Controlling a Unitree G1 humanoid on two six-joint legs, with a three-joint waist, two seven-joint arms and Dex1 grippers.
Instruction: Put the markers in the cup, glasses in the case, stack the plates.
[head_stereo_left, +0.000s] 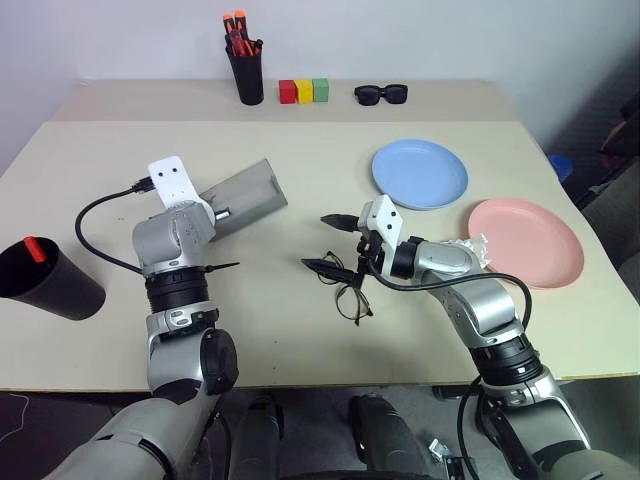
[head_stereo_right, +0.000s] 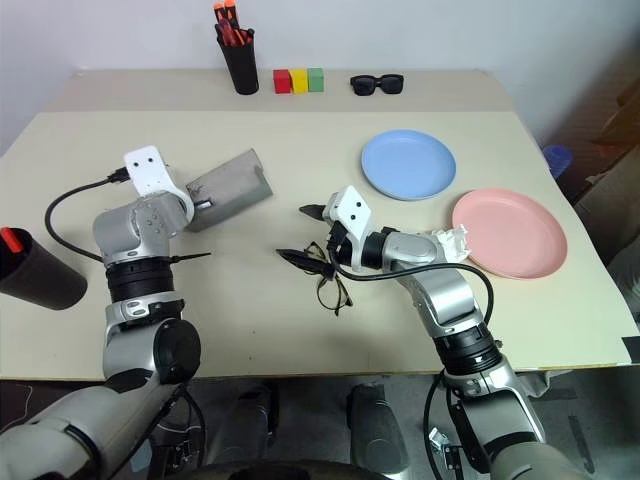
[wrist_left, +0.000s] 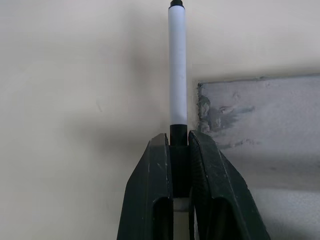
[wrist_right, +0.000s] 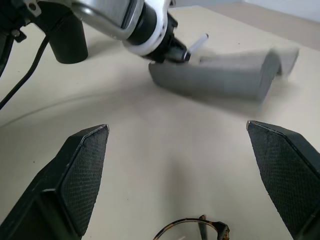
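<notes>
Glasses lie nearest on the beige table, thin dark wire frames with round clear lenses, just below the right gripper. That gripper hangs over them with its 2 black fingers spread wide and nothing between them; in the right wrist view a mottled brown rim of the frame shows low between the finger pads.

At the table's left edge the cup stands upright, matte black and tapered, with the red cap of 1 marker poking from its mouth.

Further in, the left gripper is closed on the white marker, pinching its black end so the white barrel juts straight out past the fingertips to a small black tip. The marker points along the table beside the case, a grey fabric-textured oblong lying near the table's middle, left of the plates; whether the marker touches it cannot be told.

On the right, the pink plate sits near the edge, and the light blue plate lies just beyond it, apart and unstacked. Both are round, plain and shallow.

Along the far edge stand a black holder of orange-capped markers, 3 blocks in red, yellow and green, and chunky black sunglasses.
</notes>
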